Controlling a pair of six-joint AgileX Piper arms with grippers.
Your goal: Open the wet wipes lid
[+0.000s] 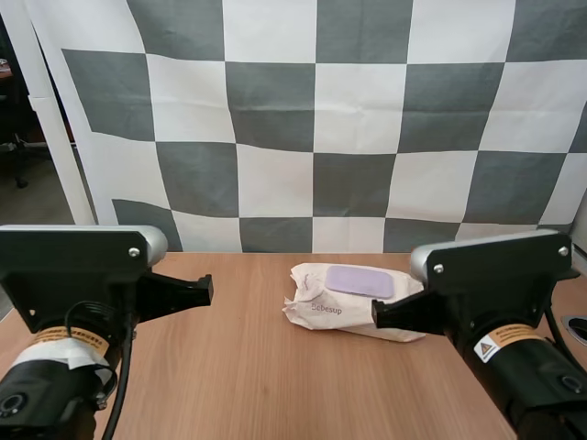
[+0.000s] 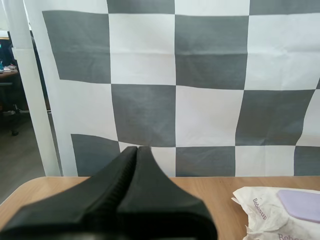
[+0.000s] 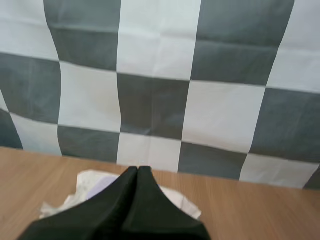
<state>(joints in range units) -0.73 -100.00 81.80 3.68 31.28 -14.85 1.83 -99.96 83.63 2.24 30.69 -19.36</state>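
A white pack of wet wipes (image 1: 344, 302) with a lilac lid (image 1: 360, 280) lies flat on the wooden table, the lid lying closed on it. My right gripper (image 1: 376, 316) is shut and hovers at the pack's right end. In the right wrist view its fingers (image 3: 137, 172) form one dark wedge over the pack (image 3: 87, 192). My left gripper (image 1: 210, 290) is shut and stands well left of the pack. In the left wrist view its fingertips (image 2: 137, 150) lie together, with the pack (image 2: 272, 210) off to the side.
The wooden table (image 1: 248, 376) has bare room in front of the pack and between the arms. A dark round thing (image 1: 576, 328) sits at the table's right edge.
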